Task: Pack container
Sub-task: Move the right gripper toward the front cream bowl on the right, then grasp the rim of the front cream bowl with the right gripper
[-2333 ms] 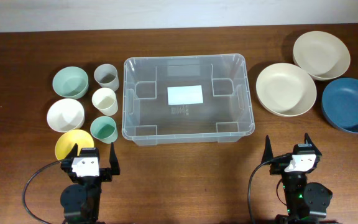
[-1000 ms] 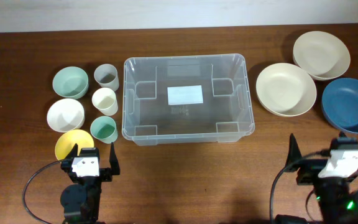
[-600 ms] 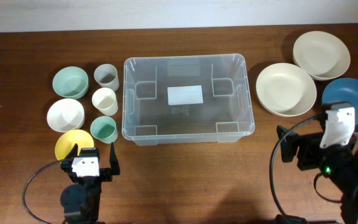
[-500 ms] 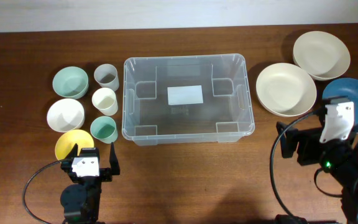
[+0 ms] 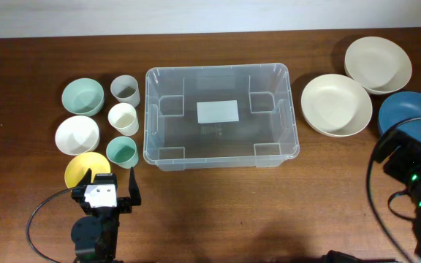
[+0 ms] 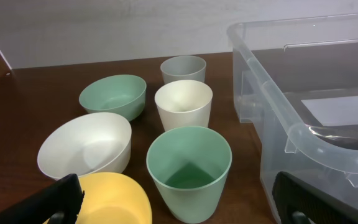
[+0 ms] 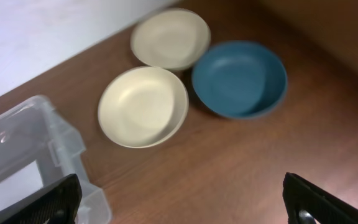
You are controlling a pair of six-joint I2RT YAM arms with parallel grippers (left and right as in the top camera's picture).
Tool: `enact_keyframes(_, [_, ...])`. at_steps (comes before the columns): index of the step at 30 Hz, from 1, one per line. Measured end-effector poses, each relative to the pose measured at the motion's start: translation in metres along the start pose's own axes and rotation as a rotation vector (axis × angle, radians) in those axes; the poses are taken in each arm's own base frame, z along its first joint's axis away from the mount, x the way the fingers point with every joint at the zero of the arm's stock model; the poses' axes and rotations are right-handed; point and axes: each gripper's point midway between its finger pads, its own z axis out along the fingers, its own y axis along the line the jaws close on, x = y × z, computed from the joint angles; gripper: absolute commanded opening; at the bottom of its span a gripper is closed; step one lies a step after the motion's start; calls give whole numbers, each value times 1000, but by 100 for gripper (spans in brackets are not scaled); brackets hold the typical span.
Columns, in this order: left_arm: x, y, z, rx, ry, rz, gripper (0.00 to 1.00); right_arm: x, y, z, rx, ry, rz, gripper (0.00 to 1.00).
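Container (image 5: pixel 221 140): empty, mid-table toward the far edge; left gripper (image 5: pixel 111 185) spread wide at the near edge, right gripper (image 7: pixel 182 202) likewise wide near the blue bowl (image 5: pixel 406 117) at the right edge; first pick apparently pending, next needing descent onto a bowl rim.
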Motion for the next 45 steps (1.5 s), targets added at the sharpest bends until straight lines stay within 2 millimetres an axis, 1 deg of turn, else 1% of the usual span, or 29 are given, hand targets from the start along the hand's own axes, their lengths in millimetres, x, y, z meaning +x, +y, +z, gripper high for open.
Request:
enact_keyframes(3, [0, 0, 0, 0, 0, 0, 99, 2, -8, 18, 20, 62, 66, 99])
enact_keyframes(6, [0, 0, 0, 0, 0, 0, 99, 4, -18, 32, 52, 102, 103, 99])
enact_keyframes(11, [0, 0, 0, 0, 0, 0, 100, 6, -50, 53, 143, 165, 202, 99])
enact_keyframes(13, [0, 0, 0, 0, 0, 0, 100, 11, -60, 69, 150, 222, 253, 99])
enact_keyframes(16, [0, 0, 0, 0, 0, 0, 99, 20, -62, 97, 105, 313, 313, 99])
enact_keyframes(19, [0, 0, 0, 0, 0, 0, 99, 28, -57, 126, 40, 399, 351, 99])
enact_keyframes(20, [0, 0, 0, 0, 0, 0, 99, 31, -55, 133, 26, 421, 359, 99])
enact_keyframes(24, [0, 0, 0, 0, 0, 0, 99, 48, -51, 169, -27, 527, 395, 99])
enact_keyframes(27, [0, 0, 0, 0, 0, 0, 99, 51, -45, 190, -87, 551, 391, 99])
enact_keyframes(29, [0, 0, 0, 0, 0, 0, 100, 52, -40, 200, -133, 557, 385, 99])
enact_keyframes(34, [0, 0, 0, 0, 0, 0, 99, 54, -30, 215, -190, 568, 365, 99])
enact_keyframes(37, [0, 0, 0, 0, 0, 0, 99, 59, -16, 222, -214, 585, 328, 99])
enact_keyframes(39, [0, 0, 0, 0, 0, 0, 100, 62, -3, 227, -229, 592, 295, 99])
enact_keyframes(43, [0, 0, 0, 0, 0, 0, 99, 72, 14, 234, -177, 619, 275, 99])
enact_keyframes(45, [0, 0, 0, 0, 0, 0, 100, 74, 16, 235, -139, 618, 281, 99])
